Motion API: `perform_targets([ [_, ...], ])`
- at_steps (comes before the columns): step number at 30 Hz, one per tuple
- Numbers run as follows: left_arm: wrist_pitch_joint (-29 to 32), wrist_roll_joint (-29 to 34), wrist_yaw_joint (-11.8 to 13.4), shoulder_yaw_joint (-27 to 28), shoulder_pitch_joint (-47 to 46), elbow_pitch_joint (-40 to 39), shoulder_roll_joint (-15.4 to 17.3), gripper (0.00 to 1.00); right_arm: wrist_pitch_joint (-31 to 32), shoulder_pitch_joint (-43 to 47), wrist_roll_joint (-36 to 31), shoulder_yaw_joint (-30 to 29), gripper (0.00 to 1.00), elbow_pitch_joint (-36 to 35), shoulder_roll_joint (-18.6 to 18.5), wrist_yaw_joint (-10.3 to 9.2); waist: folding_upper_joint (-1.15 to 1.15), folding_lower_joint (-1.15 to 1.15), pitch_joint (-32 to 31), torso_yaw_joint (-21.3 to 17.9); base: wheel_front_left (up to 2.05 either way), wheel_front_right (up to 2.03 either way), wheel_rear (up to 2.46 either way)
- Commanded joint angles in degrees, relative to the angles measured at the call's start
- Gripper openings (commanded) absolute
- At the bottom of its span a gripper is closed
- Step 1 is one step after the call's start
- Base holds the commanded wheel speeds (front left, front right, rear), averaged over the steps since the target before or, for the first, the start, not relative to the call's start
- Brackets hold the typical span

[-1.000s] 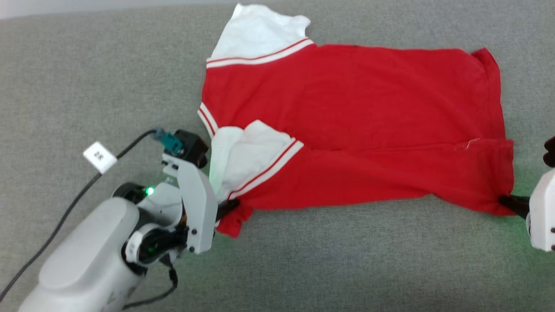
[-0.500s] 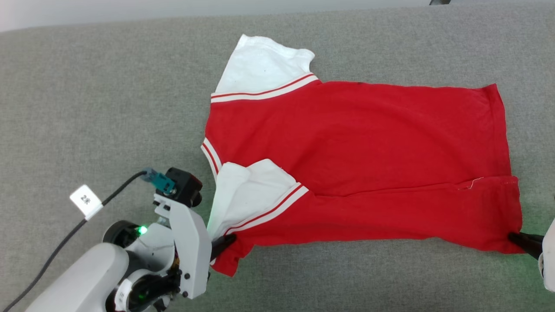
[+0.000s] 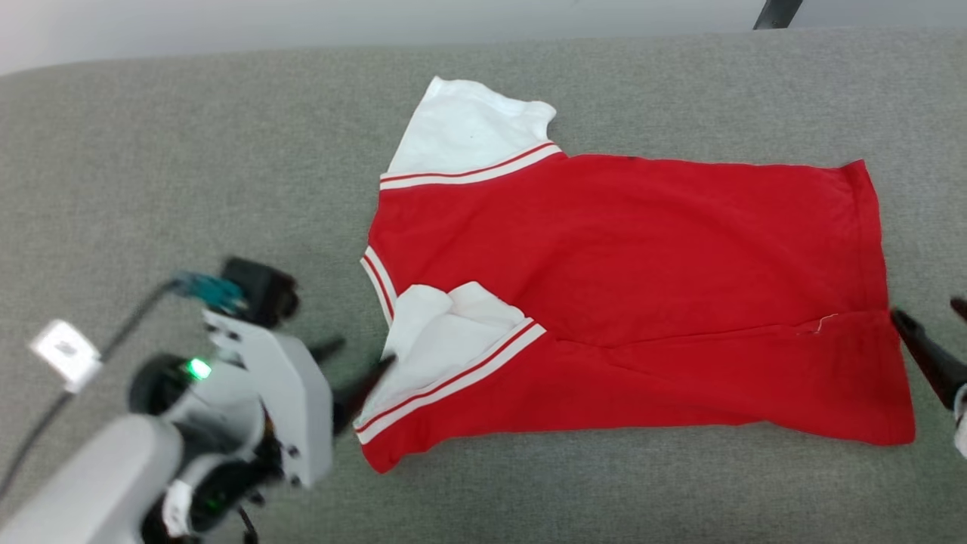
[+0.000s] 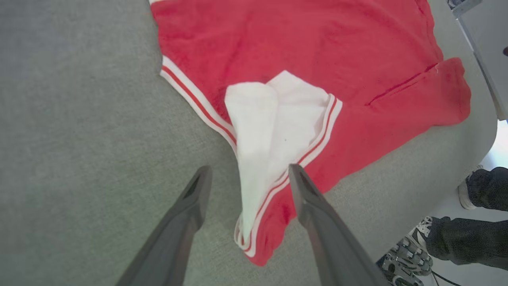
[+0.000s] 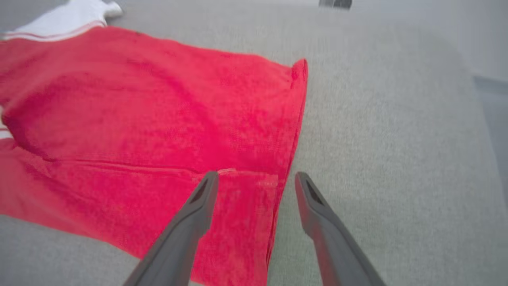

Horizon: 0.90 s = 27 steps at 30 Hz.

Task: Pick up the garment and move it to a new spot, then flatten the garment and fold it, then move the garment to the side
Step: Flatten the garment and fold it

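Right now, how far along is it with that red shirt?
Done: the garment lies spread on the grey surface, its near edge and one sleeve folded over. In hand: nothing; both jaws stand open at its ends. Left: more folds, then moving it aside.

Head view: left end effector [image 3: 364, 353] and its cable tag [image 3: 64, 353] blurred, print unreadable; right end effector [image 3: 925, 308] cropped by the right edge. Left wrist view: garment [image 4: 301, 43] cropped at the top edge; a person's shoe [image 4: 408, 254] cropped by the bottom edge.
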Motion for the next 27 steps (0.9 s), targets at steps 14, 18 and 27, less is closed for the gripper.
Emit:
perform_targets([
  [14,-2.52,2.01,1.16,6.16,-24.43,17.60,-6.40,1.00,-12.69,-3.58,-2.42,5.25,1.00,-3.69,11.54,-0.05,0.00,0.00,4.16,-8.33,0.00,0.00,0.00],
  [18,-2.40,3.92,-0.36,5.30,-31.47,25.45,-7.31,1.00,-13.85,-5.76,-1.67,7.16,1.00,-2.78,11.88,-0.05,0.00,0.00,6.13,-11.17,0.00,0.00,0.00],
  [27,-0.73,9.21,-6.36,1.01,-47.30,46.65,-8.37,1.00,-18.07,-10.85,-0.48,10.91,1.00,-1.40,11.81,-0.05,0.00,0.00,11.41,-17.74,0.00,0.00,0.00],
])
